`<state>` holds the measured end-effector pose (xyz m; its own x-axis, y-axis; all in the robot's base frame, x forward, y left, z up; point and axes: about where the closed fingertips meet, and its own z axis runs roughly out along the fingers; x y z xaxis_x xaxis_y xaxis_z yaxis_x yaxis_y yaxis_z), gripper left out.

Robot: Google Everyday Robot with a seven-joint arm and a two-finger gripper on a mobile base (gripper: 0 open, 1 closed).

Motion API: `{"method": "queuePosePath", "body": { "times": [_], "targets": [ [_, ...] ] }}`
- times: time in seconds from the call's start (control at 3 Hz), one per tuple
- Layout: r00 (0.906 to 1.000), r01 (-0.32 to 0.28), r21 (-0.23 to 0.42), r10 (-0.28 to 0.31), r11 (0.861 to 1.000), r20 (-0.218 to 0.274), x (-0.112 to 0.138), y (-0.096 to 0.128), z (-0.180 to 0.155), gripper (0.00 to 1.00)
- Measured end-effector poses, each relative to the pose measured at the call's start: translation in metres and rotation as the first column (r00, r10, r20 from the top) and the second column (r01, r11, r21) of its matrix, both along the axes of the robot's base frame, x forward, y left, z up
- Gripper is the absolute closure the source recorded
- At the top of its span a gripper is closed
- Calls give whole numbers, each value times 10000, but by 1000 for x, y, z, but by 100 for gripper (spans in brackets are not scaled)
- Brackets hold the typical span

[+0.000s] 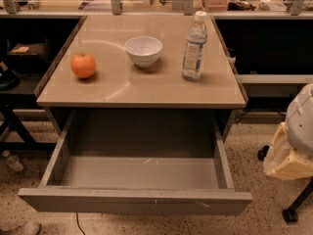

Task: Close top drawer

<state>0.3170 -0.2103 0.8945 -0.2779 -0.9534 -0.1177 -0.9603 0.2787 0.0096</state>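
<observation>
Gaping toward the camera, the top drawer (134,199) is pulled out almost its whole depth from under the counter (146,89). Its flat, handle-less front is the nearest thing of all and bears a few small pale scratches. The grey inside looks bare, so nothing should slide or catch when it goes home. With no handle to hook, the likely way to shut it is a flat push on that front panel. The push should be square to the side walls so the drawer does not skew and bind.

Off to the right, beside the drawer's right wall but apart from it, the tool (286,155) shows as a pale rounded mass with a cream-coloured lower part, cut by the edge of the view. It touches neither drawer nor counter, and whether it is apart or together I cannot tell. From there it is to the side of the panel rather than in front of it, so I judge the closing is not yet begun. An approach round to the front comes first.

Further back on the counter are an orange (83,65) at the left, a white bowl (143,51) in the middle and a clear bottle (194,47) upright at the right. They are well apart from one another and back from the front edge. They stand above the drawer's path, not in it, so they do not block it. The tall bottle is the one a hard slam might rock. Beyond lies a cluttered bench, too indistinct to name.
</observation>
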Motion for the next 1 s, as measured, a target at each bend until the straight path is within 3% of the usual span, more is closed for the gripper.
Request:
{"method": "queuePosePath", "body": {
  "times": [0.33,0.67,1.0],
  "targets": [
    [10000,1,-1,-1,10000,46,1,0,1,100],
    [9977,227,410,-200,9989,-644,-17,14,-32,100],
    [9861,476,1209,-274,9915,-1637,-34,43,-93,100]
  ]
}}
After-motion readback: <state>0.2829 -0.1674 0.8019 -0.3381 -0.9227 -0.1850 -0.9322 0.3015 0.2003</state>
